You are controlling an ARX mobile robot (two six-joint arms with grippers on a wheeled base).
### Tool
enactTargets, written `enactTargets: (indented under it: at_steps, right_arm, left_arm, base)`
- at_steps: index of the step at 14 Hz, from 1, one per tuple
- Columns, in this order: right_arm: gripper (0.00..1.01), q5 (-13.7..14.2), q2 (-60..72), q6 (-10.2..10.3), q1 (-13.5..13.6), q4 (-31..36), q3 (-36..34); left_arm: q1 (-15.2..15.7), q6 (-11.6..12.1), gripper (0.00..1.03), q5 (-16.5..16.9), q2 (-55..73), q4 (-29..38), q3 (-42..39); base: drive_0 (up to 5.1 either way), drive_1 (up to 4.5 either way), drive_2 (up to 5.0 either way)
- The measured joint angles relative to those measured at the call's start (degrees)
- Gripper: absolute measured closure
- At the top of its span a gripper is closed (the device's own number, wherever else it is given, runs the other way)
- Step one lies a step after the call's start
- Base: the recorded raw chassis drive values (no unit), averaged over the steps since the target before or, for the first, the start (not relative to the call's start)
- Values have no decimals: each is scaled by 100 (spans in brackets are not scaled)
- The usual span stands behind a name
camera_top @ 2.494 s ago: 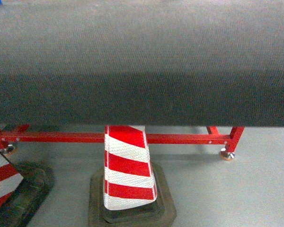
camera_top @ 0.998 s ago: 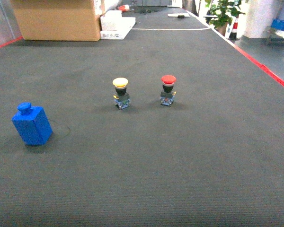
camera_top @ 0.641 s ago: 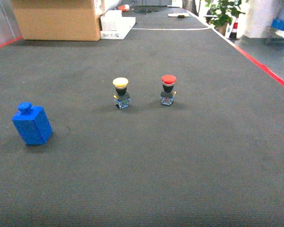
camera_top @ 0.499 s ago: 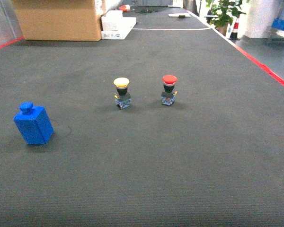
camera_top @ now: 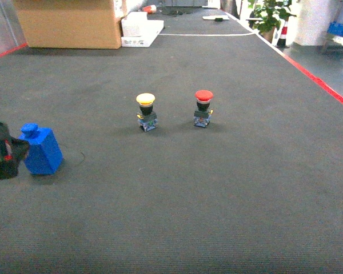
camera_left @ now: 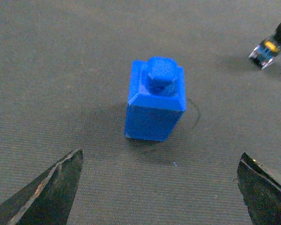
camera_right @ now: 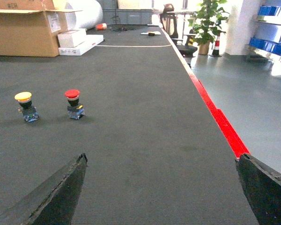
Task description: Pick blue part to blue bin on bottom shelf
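The blue part [camera_top: 40, 150] is a small blue block with a round knob on top. It stands on the dark mat at the left, tilted slightly. In the left wrist view the blue part [camera_left: 155, 104] stands just ahead of my left gripper [camera_left: 161, 155], which is open and empty with its fingers wide apart. In the head view my left gripper [camera_top: 4, 156] sits at the left edge, right beside the part. My right gripper [camera_right: 161, 158] is open over bare mat and holds nothing. The bottom shelf and its blue bin are out of view.
A yellow-capped push button [camera_top: 146, 112] and a red-capped push button [camera_top: 203, 108] stand mid-table. A cardboard box [camera_top: 68, 24] and white boxes [camera_top: 138, 29] sit at the far left. A red strip [camera_right: 220, 122] marks the table's right edge. Blue crates [camera_right: 270, 10] sit on a distant rack.
The head view rose from under the table edge to the tabletop. In the last half second my left gripper has come into view at the left edge beside the blue part.
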Motion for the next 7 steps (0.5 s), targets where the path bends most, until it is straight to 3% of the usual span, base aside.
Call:
enactTargets:
  at_steps: [3, 7]
  right_arm:
    - [3, 2, 2, 0, 0, 0, 0]
    - [3, 2, 0, 0, 0, -2, 0]
  left_arm:
    - [-44, 376, 5, 2, 1143, 24, 778]
    - [-39, 590, 5, 2, 2238, -70, 1729]
  base:
    - [0, 0, 0]
    - [0, 0, 0]
